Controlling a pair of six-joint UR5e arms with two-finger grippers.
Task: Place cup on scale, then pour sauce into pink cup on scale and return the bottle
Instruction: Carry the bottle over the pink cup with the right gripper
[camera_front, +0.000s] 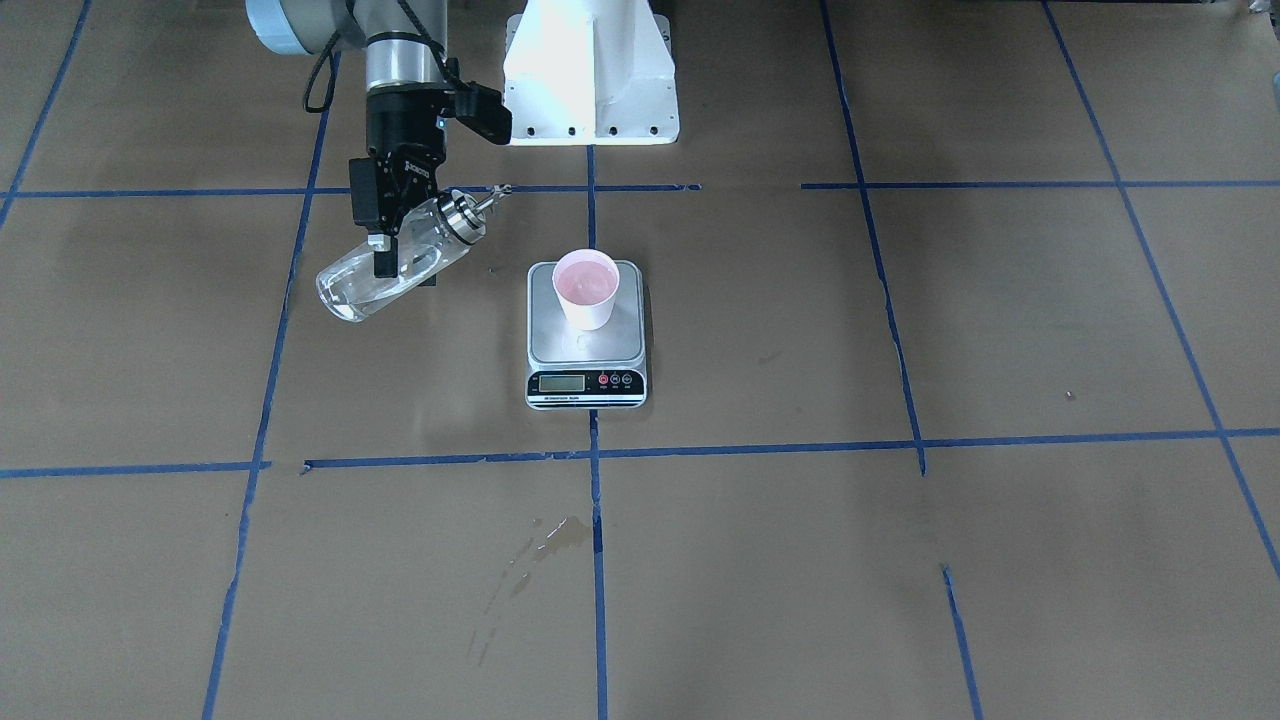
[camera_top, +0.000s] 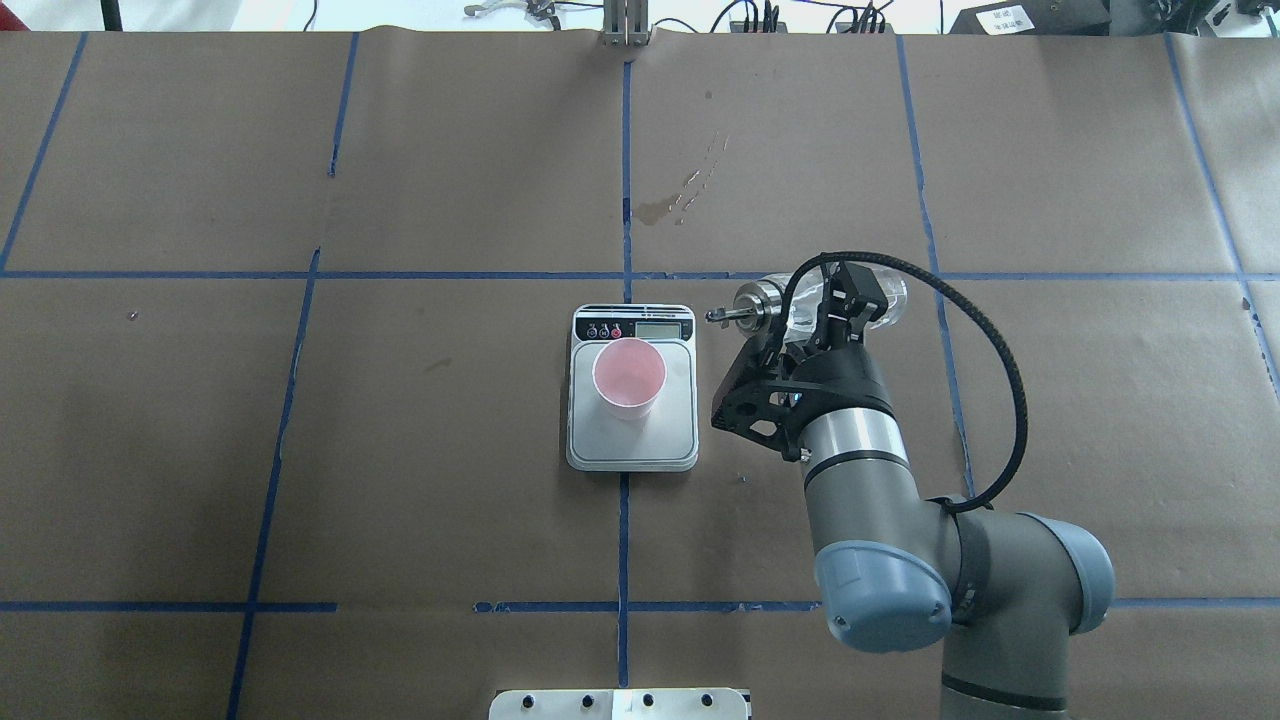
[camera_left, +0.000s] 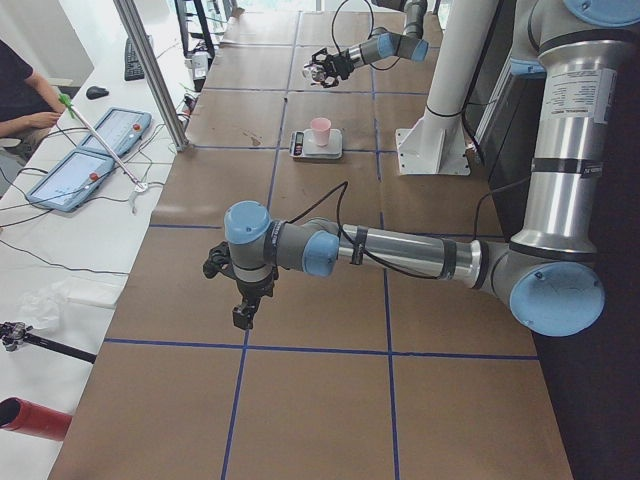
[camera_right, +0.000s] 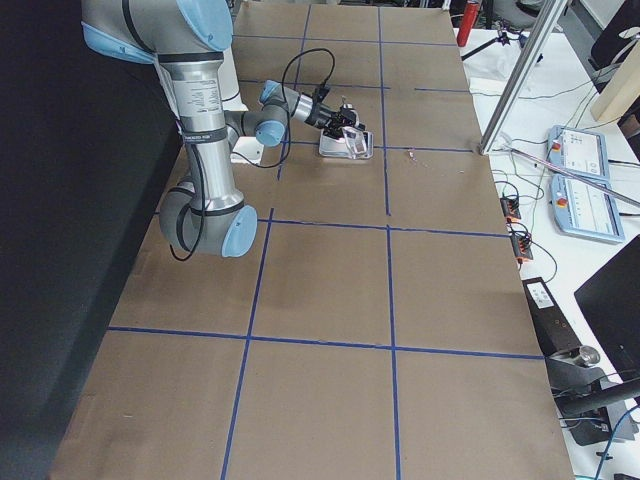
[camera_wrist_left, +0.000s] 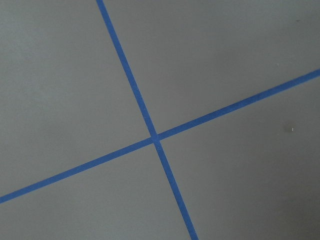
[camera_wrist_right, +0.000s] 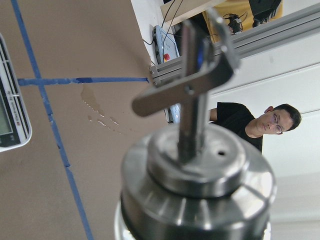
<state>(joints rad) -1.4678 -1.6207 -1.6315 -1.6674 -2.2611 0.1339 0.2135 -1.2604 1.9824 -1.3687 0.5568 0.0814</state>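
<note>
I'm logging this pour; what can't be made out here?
Reading on the scale: too small in the front-facing and overhead views, cut off at the right wrist view's edge.
Whether the cup holds liquid: front-facing view, lost against its pink inside.
Whether the left gripper is open: exterior left view only, too small.

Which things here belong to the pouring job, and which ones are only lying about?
For the job:
cup, standing on the scale
bottle, tilted, held in the right gripper

Lying about:
spill stain, apart from the scale
two tablets, off to the side
</note>
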